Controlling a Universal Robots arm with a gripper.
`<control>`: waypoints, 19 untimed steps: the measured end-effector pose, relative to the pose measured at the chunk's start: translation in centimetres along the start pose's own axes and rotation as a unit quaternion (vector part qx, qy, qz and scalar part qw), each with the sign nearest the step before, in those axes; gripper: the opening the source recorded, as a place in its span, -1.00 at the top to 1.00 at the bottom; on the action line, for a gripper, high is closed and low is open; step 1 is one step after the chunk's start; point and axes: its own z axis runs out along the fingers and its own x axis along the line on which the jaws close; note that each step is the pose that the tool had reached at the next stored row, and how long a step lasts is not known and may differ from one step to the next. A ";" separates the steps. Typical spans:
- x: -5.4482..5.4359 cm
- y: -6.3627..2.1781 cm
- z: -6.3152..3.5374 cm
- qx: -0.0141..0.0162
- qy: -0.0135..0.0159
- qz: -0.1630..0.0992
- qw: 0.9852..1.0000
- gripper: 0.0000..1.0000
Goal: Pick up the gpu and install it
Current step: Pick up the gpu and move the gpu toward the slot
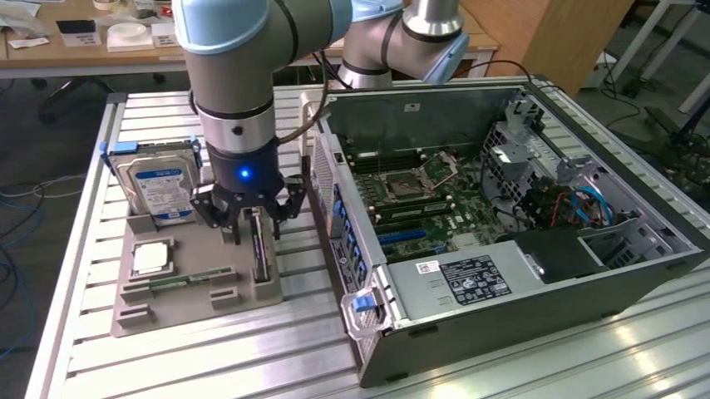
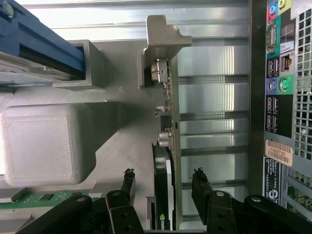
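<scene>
The gpu [image 1: 261,248] stands on its long edge in a slot of the grey parts tray [image 1: 189,312], a dark thin card. My gripper [image 1: 253,218] hangs straight down over it, open, with one finger on each side of the card. In the wrist view the gpu [image 2: 170,124] appears edge-on, its silver-grey bracket [image 2: 161,41] at the far end. The gripper [image 2: 163,178] straddles the card, and both black fingertips [image 2: 199,179] stand a little apart from its faces. Nothing is gripped.
The tray also holds an upright hard drive [image 1: 163,187] with a blue-white label, a square processor [image 1: 152,258] and a green memory stick [image 1: 178,283]. The open computer case [image 1: 500,224] lies at the exterior view's right, close to the tray; its rear ports [image 2: 280,73] face the gripper.
</scene>
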 end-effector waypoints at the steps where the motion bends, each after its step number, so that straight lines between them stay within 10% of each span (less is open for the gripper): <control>1: 0.0 0.03 0.18 0.000 0.000 0.000 1.000 -0.18; 19: 0.0 0.12 1.11 0.000 0.000 -0.002 1.000 -0.03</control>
